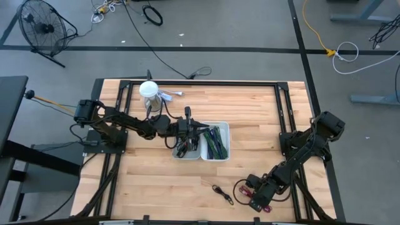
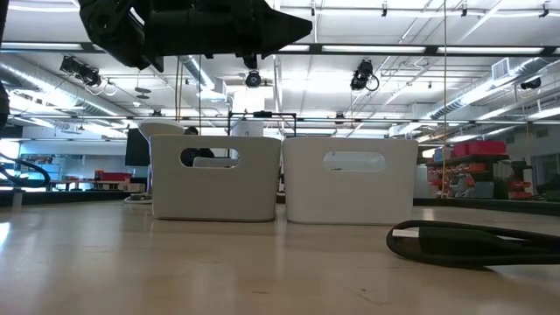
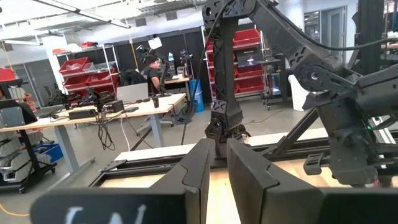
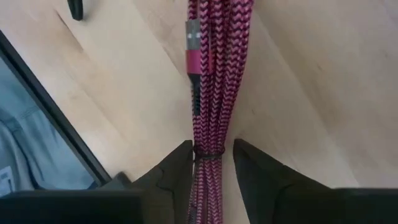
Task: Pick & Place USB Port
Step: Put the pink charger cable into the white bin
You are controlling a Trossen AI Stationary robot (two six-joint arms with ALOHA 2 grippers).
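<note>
Right tool (image 4: 211,165) straddles pink braided cable (image 4: 214,81); label perhaps unreadable.

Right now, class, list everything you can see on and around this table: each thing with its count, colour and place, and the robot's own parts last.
Bins: two, white, side by side mid-table; the left one holds dark cables, the right one dark and green ones.
Pink cable: one, braided, bundled, near the table's front right, between the right gripper's fingers.
Black cable: one, lying loose on the wood near the front edge.
Cup: one, white, near the table's back edge.
Fan: one, black, on the floor beyond the table's back left corner.
Left gripper: dark, over the bins, fingers close together, nothing seen between them.
Right gripper: dark, front right, fingers astride the pink cable.
</note>
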